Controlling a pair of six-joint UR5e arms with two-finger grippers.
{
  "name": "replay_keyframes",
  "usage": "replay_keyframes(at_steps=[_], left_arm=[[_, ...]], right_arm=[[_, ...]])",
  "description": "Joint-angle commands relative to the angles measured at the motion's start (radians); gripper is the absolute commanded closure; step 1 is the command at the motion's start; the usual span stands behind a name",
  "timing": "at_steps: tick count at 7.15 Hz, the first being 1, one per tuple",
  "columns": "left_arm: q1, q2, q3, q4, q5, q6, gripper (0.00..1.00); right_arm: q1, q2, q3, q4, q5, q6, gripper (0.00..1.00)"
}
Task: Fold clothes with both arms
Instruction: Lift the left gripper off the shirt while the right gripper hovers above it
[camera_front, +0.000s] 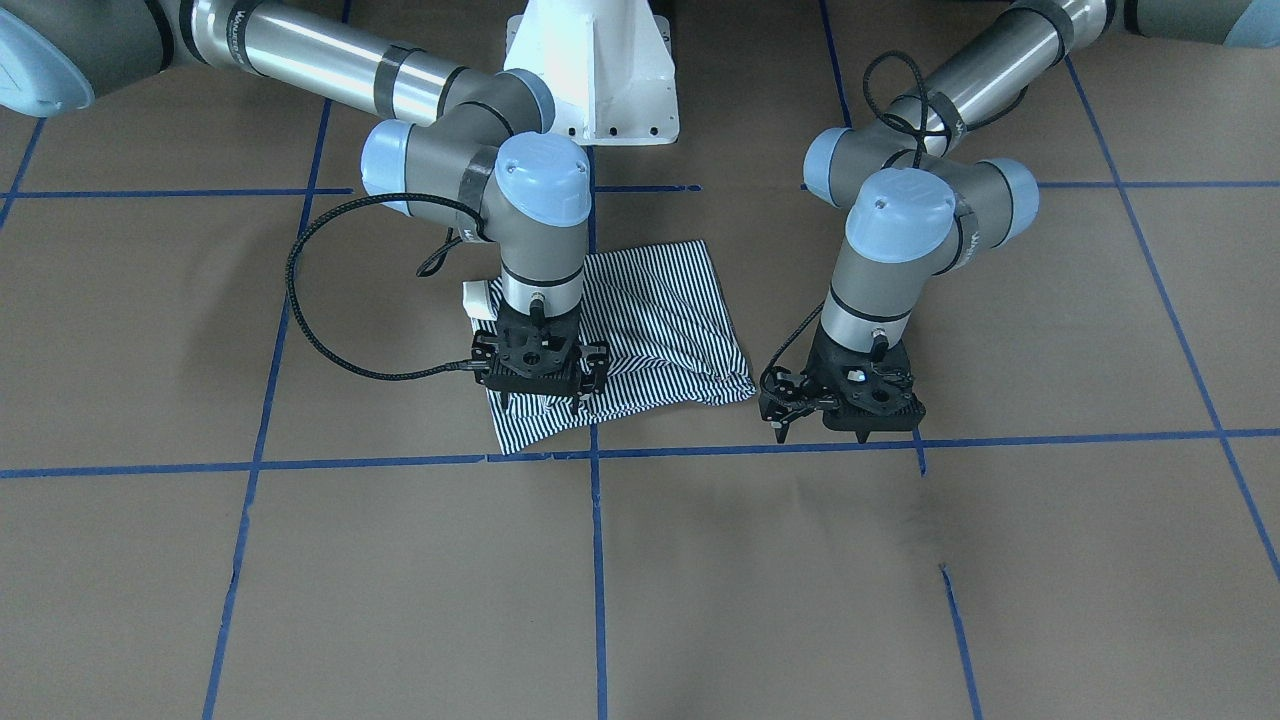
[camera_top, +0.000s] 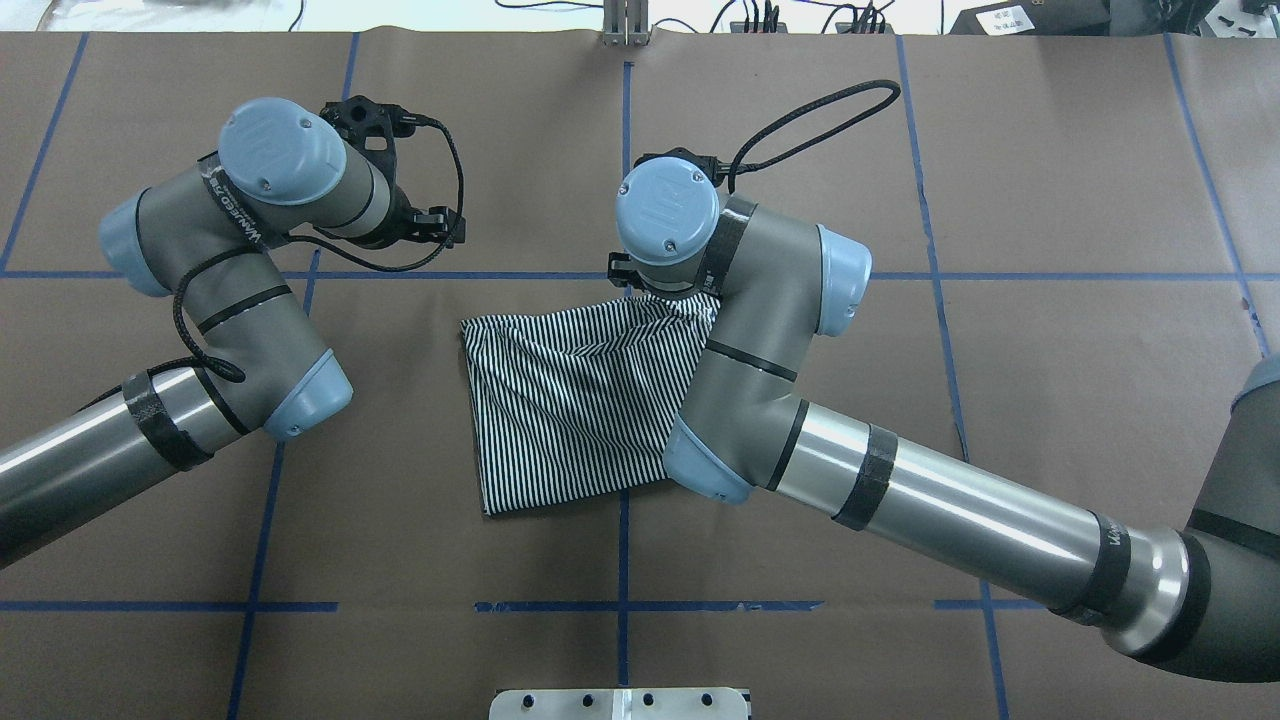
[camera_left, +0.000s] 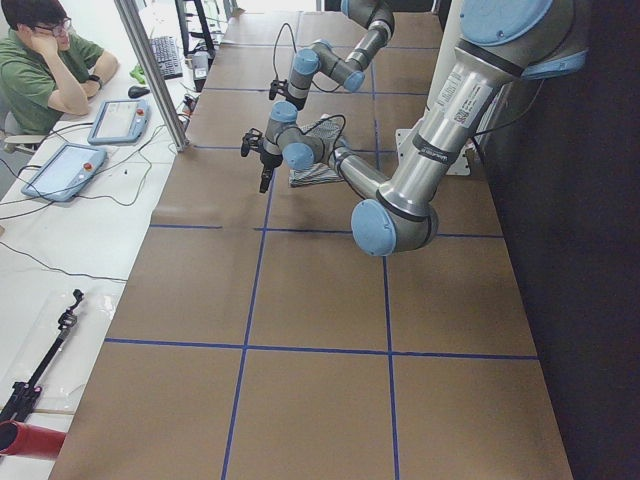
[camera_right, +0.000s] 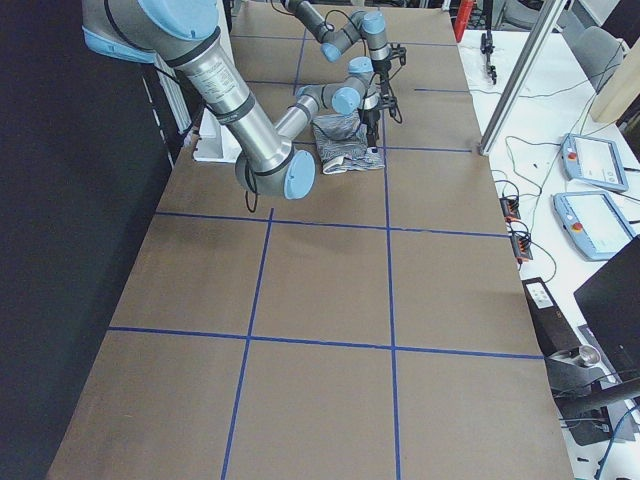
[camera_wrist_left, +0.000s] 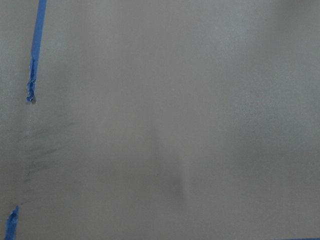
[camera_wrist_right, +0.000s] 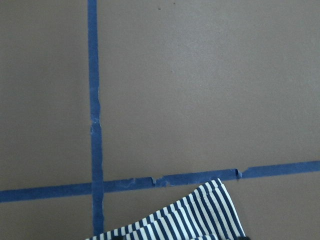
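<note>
The shirt (camera_front: 650, 320) lies folded into a rough square on the table (camera_front: 700, 580), just in front of the white base (camera_front: 595, 70). It looks light, limp and thin. It will likely sag and slide apart if lifted by one point, so it is best taken at two corners of the edge farthest from the base, pinching all layers together.

The right gripper (camera_front: 545, 392) points down onto that far edge. Its fingers look spread, with no cloth bunched between them. The left gripper (camera_front: 820, 432) hangs low over bare table to the left of the base, beside the shirt and apart from it, fingers spread and empty.

The table is covered in matt brown paper with a grid of blue tape (camera_front: 598, 560), so it should offer some grip. Well away from the base, a seated person (camera_left: 45, 60) waits at a side desk.
</note>
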Motion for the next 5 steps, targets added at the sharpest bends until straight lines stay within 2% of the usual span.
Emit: replay_keyframes(at_steps=[1,5], left_arm=[[0.000,0.002,0.000,-0.002,0.000,-0.003,0.00],[0.000,0.002,-0.003,-0.002,0.000,-0.010,0.00]], right_arm=[[-0.004,-0.019,-0.010,0.036,-0.011,0.005,0.26],[-0.019,-0.034,-0.010,0.041,-0.013,0.017,0.35]])
